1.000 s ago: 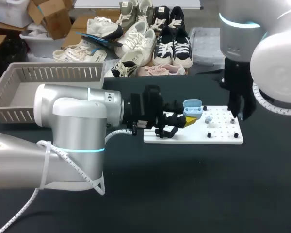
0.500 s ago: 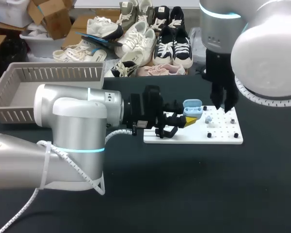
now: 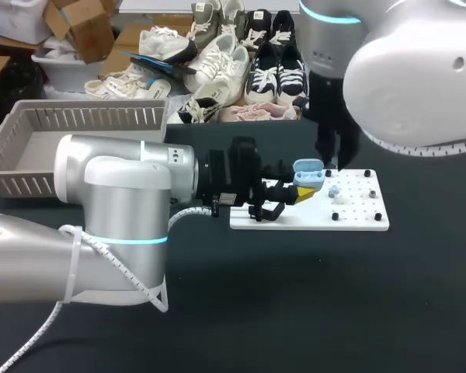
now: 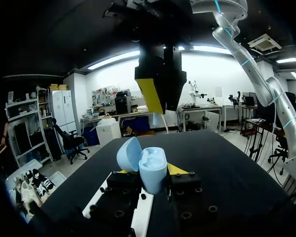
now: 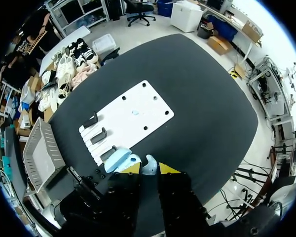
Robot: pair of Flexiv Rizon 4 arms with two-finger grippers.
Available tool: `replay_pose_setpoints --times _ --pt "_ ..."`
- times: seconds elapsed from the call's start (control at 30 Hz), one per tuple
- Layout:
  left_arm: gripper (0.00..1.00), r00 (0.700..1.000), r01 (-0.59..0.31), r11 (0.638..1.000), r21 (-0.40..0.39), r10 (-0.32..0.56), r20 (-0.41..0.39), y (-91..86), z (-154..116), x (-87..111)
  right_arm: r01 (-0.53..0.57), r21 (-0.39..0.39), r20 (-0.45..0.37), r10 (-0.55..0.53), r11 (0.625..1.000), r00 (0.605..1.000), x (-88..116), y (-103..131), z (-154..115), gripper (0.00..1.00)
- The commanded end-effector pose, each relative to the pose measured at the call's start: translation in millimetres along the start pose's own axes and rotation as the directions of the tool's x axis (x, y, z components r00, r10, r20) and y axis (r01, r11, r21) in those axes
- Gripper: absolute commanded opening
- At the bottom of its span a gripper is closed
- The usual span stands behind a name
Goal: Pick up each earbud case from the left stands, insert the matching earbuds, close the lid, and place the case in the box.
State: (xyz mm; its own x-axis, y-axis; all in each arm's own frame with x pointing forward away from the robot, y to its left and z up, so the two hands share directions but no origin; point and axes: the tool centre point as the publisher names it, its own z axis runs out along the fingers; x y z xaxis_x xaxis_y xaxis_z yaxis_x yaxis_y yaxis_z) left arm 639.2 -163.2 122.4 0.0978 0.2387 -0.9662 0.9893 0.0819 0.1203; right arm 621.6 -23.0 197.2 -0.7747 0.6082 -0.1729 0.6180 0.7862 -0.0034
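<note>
At far left, a grey slatted box (image 3: 15,167) on the black table (image 3: 295,295), open-topped, ready as the drop-off for finished cases. Beside it, the left arm (image 3: 116,194), stretched rightward across the table. At its end, the left gripper (image 4: 148,172), fingers pressed against two sides of a light blue earbud case (image 4: 153,169), pinching it above the left part of a white board (image 3: 357,214). Case upright, lid (image 4: 128,154) swung open to one side, cavity facing up, probably held that way as a steady target for loading from above. Black stands (image 5: 96,136) on the board's left part, near the left gripper. Above and just right of the open case, the right gripper (image 5: 149,170), pointing straight down, yellow tips close together and seemingly pinching a pale blue earbud (image 5: 152,164), though hard to be sure. Just right of the case, a second earbud (image 3: 334,189) lying on the board, not yet collected. At right, the right arm (image 3: 404,70), reaching in over the board. Judged stage: one earbud about to go in, with careful alignment over the cavity needed.
</note>
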Motion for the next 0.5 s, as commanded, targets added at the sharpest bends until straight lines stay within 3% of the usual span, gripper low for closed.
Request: replay_pose_setpoints --times 0.03,0.5 --pt "0.00 1.000 -0.002 1.000 -0.027 0.002 0.004 -3.6 1.0 0.9 0.001 0.015 0.003 -0.001 1.000 1.000 1.9 6.8 -0.5 0.00" --pt "0.00 1.000 -0.002 1.000 -0.027 0.002 0.004 -3.6 1.0 0.9 0.015 0.023 -0.007 -0.015 1.000 1.000 8.0 15.0 3.6 0.00"
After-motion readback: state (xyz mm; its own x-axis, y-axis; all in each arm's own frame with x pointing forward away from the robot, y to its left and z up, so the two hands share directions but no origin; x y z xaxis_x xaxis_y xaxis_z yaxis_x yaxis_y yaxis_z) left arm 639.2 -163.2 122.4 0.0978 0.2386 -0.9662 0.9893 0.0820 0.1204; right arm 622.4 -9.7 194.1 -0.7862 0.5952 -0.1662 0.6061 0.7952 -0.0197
